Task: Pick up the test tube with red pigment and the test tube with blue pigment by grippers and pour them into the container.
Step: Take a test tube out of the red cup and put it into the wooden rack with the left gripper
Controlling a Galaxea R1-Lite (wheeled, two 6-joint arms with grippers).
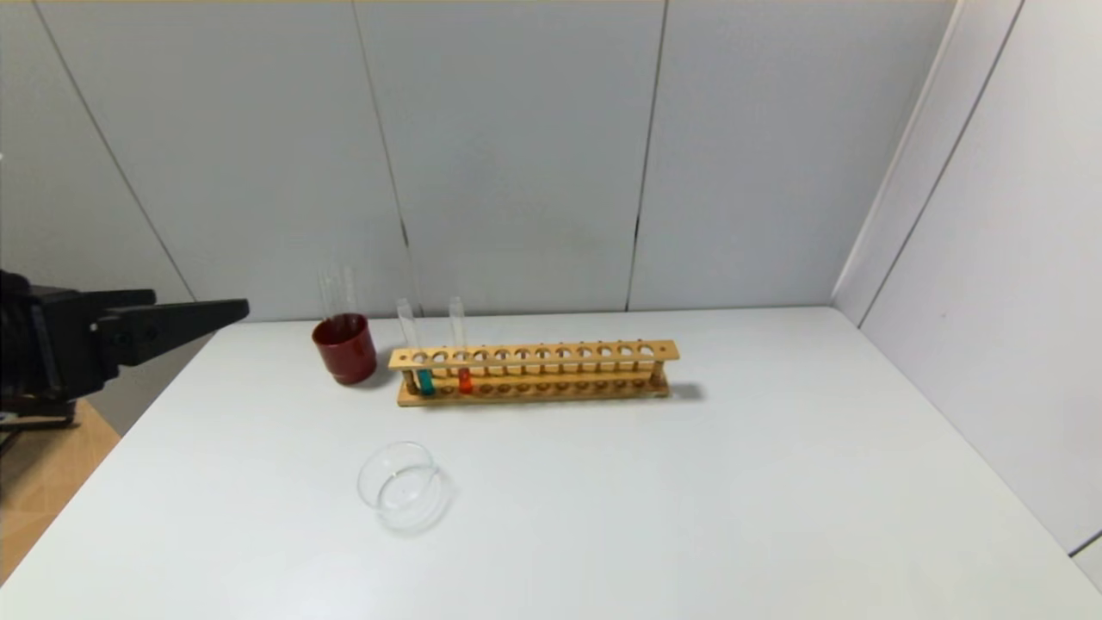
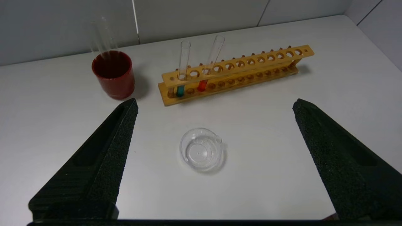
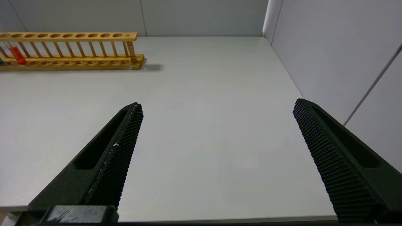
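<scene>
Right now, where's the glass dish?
In the head view the container sits on the white table, left of centre, in front of the wooden rack's left end and apart from it.

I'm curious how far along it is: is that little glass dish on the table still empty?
Empty, it seems: the container looks clear, with no red or blue in it. Both colours still sit in tubes in the rack.

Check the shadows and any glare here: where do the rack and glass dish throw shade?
Head view: the long wooden test-tube rack casts a short dark shadow off its right end on the white table; the low clear glass dish shades faintly. Left wrist view: the dark red cup shadows toward the rack. No strong glare.
</scene>
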